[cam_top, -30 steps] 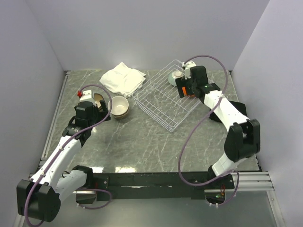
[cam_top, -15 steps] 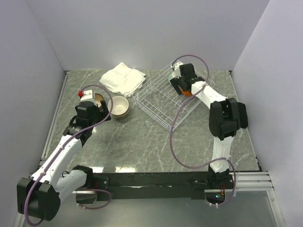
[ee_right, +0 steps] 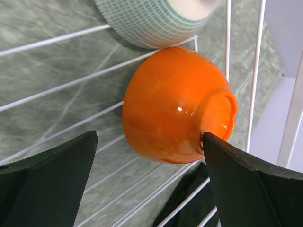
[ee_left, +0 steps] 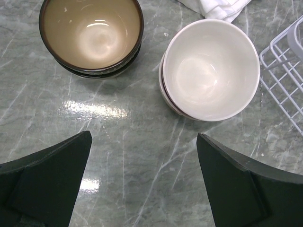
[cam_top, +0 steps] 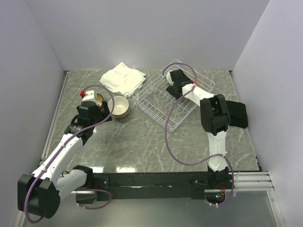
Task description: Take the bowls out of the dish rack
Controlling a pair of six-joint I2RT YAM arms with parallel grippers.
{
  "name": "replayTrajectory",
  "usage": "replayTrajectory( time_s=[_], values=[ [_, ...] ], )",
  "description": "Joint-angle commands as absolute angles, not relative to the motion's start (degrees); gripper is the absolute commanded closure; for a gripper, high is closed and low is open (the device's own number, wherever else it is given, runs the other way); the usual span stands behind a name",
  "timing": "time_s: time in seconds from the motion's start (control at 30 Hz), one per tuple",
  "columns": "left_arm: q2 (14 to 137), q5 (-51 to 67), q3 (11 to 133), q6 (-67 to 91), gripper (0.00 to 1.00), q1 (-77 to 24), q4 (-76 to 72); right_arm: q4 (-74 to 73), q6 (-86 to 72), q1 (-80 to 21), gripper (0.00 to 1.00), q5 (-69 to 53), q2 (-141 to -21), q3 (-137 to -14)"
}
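**Mia:** Where is the dish rack (cam_top: pixel 156 106) sitting?

**Ben:** It is sitting on the table (cam_top: pixel 142 142), up at about 1 o'clock in the top view. A white cloth (cam_top: pixel 122 78) is lying at 11 o'clock. A black cloth (cam_top: pixel 236 113) is lying at 3 o'clock, just beside the rack.

**Mia:** What is the right claw (ee_right: pixel 149 136) doing?

**Ben:** It is reaching into the far end of the rack. Its fingers are spreading wide, so it is let go and holding nothing. An orange bowl (ee_right: pixel 175 109) is lying on its side in the rack, just beyond their tips, over toward the right one. The bowl's foot is pointing to 3 o'clock, very near one finger. I cannot tell if they are touching. A green checked bowl (ee_right: pixel 156 19) is sitting at 12 o'clock from the orange one.

**Mia:** And the left claw (ee_left: pixel 143 137)?

**Ben:** It is hanging over bare table with its fingers wide apart, gripping nothing. In its own camera, a brown bowl (ee_left: pixel 91 33) is sitting at 11 o'clock and a white bowl (ee_left: pixel 210 68) at 1 o'clock. Both are standing upright on the table, outside the rack. The rack's corner is showing at 3 o'clock.
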State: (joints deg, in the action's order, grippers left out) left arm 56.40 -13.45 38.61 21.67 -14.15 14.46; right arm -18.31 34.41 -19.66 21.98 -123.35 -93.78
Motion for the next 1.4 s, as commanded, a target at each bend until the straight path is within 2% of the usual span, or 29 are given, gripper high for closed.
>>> replayTrajectory(
  time_s=[0.0,0.67,0.87,1.0,1.1,1.2,1.37],
  values=[
    [56.9,-14.1,39.5,20.7,0.01,-14.7,13.3,-17.8,36.8,-20.2,0.00,26.4,-126.1,-97.5],
    [58.3,-14.5,39.5,20.8,0.01,-15.2,13.4,-8.8,39.8,-21.8,0.02,37.8,-129.6,-93.0],
    [58.0,-14.7,39.5,20.7,0.01,-15.2,13.4,-7.6,40.2,-21.9,0.13,38.4,-128.9,-92.7],
    [57.8,-14.6,39.6,20.8,0.01,-15.2,13.4,-7.6,40.3,-22.1,0.28,38.4,-128.1,-92.7],
    [57.6,-14.6,39.5,20.7,0.01,-15.2,13.3,-7.3,40.4,-22.1,0.34,38.4,-127.2,-92.7],
    [57.4,-14.4,39.4,20.7,0.01,-15.2,13.2,-6.9,40.7,-22.5,0.39,38.2,-125.9,-92.5],
    [56.9,-14.2,39.5,20.7,0.01,-15.2,13.2,-6.5,41.1,-23.2,0.42,38.2,-123.9,-92.5]
  ],
)
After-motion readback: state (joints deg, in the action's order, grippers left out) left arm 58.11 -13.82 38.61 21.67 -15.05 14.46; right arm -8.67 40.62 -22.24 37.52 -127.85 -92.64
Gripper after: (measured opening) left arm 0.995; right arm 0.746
